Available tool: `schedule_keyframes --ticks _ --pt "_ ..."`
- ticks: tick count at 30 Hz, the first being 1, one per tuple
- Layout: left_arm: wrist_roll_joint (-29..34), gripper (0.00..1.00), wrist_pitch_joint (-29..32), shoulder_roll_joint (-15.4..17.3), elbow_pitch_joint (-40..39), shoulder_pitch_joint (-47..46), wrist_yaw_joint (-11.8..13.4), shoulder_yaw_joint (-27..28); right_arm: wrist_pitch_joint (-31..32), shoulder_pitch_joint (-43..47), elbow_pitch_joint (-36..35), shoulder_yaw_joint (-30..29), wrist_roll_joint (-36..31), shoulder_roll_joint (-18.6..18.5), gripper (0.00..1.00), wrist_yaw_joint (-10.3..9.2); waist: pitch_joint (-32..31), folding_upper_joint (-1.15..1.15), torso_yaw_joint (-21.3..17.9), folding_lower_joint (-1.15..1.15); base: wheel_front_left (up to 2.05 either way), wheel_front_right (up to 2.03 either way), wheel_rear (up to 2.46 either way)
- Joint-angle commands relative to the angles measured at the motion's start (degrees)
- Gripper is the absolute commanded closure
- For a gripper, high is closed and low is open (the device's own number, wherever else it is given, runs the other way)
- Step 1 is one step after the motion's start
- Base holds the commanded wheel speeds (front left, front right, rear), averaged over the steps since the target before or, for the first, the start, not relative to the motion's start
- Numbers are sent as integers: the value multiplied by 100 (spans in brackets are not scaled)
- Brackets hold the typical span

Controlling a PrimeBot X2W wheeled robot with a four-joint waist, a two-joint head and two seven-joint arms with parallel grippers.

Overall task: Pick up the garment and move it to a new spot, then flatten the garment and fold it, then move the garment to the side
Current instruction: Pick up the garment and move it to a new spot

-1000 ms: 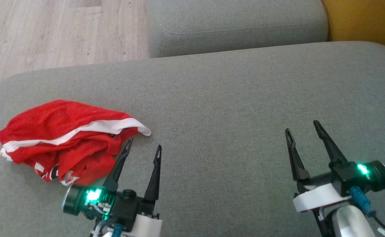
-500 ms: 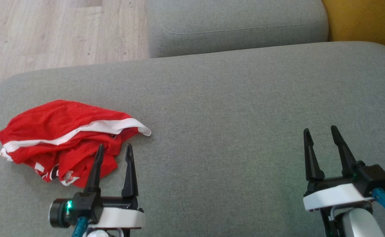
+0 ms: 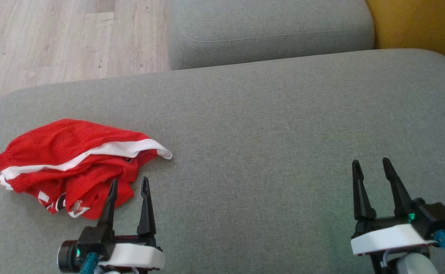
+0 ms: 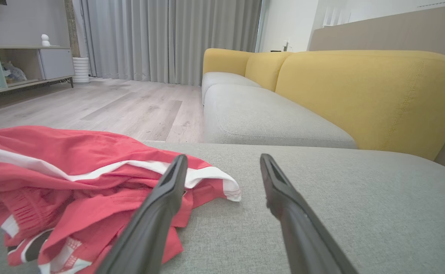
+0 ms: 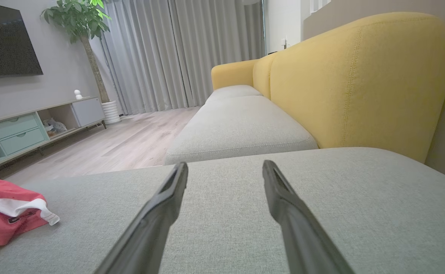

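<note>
A crumpled red garment [image 3: 70, 161] with white trim lies in a heap on the left part of the grey cushion [image 3: 268, 125]. In the left wrist view the garment [image 4: 66, 182] spreads across the lower left. My left gripper [image 3: 128, 182] [image 4: 222, 161] is open, low over the cushion at the heap's near right edge, its left finger overlapping the red cloth. Far to the right, my right gripper [image 3: 371, 164] [image 5: 224, 167] is open over bare cushion with nothing between its fingers. The right wrist view catches the garment [image 5: 5, 213] at its left edge.
A second grey seat cushion [image 3: 268, 30] adjoins the far side, with a yellow backrest [image 3: 416, 23] at the far right. Wooden floor [image 3: 55, 38] lies beyond the cushion's far left edge. Wide bare cushion lies between the two grippers.
Both grippers have drawn back toward the near edge. The left one swung left and straightened beside the garment's near edge. The head camera shifted slightly. The garment lies as before.
</note>
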Motion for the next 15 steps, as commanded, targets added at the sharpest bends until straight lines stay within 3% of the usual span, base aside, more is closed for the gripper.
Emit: schedule_keyframes --ticks 1,15 --pt "59 0 -46 -44 -144 -153 -24 253 -63 -176 -222 139 -45 -51 0 -4 -5 0 1 0 0 0 0" --pt "179 0 -46 -95 -204 -106 -29 506 -63 -108 -357 335 82 -51 0 -4 -47 0 289 0 0 0 0"
